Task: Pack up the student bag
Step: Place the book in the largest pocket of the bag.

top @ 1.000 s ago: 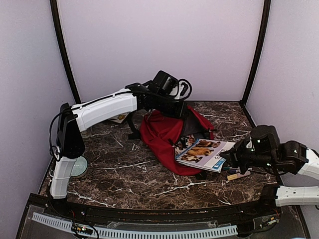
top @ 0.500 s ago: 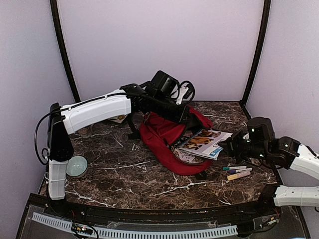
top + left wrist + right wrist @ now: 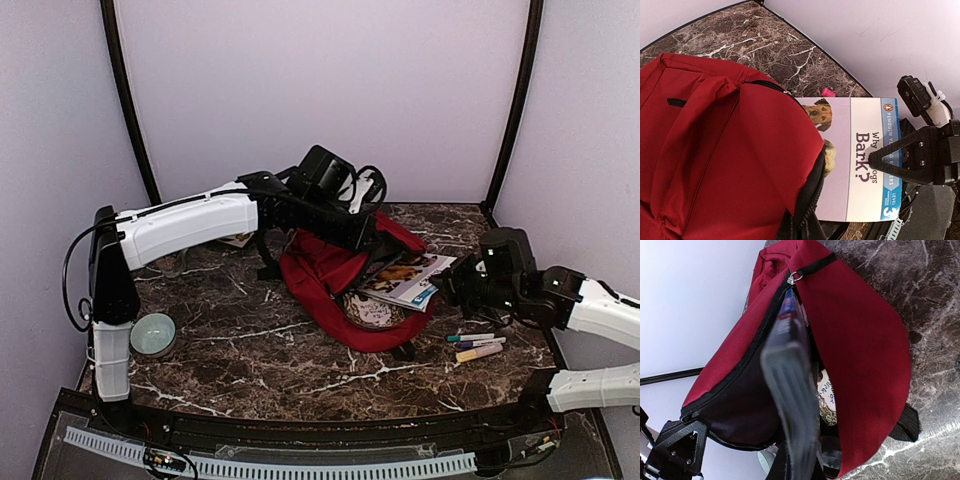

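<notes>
The student bag (image 3: pixel 325 285) is a red backpack lying in the middle of the table, its zippered mouth facing right. My left gripper (image 3: pixel 367 233) is shut on the bag's upper zipper rim and holds the mouth open; one finger shows in the right wrist view (image 3: pixel 677 447). My right gripper (image 3: pixel 448 287) is shut on a dog picture book (image 3: pixel 405 278), titled "Why do dogs Bark?" (image 3: pixel 862 160). The book's far end is inside the mouth. It appears edge-on and blurred in the right wrist view (image 3: pixel 790 385). Another printed item (image 3: pixel 828 401) lies inside the bag.
Markers (image 3: pixel 476 345) lie on the marble table (image 3: pixel 250 350) right of the bag, under my right arm. A teal bowl (image 3: pixel 152 333) sits by the left arm's base. A pale flat item (image 3: pixel 240 239) lies behind the left arm. Walls close in the back and sides.
My right gripper has carried the book level, a little farther into the bag's mouth. My left gripper has raised the bag's upper rim slightly.
</notes>
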Controlling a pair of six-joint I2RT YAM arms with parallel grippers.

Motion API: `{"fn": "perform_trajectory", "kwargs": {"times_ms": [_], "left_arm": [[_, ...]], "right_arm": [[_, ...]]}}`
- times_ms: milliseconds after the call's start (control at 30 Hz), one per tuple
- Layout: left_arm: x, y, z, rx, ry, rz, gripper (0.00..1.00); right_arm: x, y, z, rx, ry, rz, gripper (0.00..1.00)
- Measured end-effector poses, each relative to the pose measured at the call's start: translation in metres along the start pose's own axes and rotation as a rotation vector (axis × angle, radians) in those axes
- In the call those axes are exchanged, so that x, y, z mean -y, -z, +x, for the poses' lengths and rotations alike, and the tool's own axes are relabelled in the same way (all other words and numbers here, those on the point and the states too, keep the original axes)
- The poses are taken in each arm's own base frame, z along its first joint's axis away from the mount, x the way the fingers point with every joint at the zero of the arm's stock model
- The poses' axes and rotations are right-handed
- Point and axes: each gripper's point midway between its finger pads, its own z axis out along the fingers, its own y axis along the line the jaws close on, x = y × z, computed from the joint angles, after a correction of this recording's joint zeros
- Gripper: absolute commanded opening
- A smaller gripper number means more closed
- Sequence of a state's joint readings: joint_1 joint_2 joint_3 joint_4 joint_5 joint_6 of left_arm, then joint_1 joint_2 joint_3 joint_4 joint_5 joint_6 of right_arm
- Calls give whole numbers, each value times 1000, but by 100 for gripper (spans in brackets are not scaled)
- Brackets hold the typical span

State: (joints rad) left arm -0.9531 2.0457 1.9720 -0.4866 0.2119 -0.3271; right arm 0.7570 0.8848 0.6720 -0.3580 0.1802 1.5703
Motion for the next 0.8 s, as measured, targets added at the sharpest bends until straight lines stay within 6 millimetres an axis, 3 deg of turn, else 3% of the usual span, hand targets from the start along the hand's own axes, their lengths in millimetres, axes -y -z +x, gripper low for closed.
{"fn": "perform_trajectory", "kwargs": {"times_ms": [467, 800], "left_arm": [[7, 10, -17, 77, 97, 25, 0], [12, 11, -22, 95, 127, 47, 0]], "right_arm": [[-24, -44, 0, 49, 44, -88, 0], [-35, -66, 20, 121, 120, -136, 0]]}}
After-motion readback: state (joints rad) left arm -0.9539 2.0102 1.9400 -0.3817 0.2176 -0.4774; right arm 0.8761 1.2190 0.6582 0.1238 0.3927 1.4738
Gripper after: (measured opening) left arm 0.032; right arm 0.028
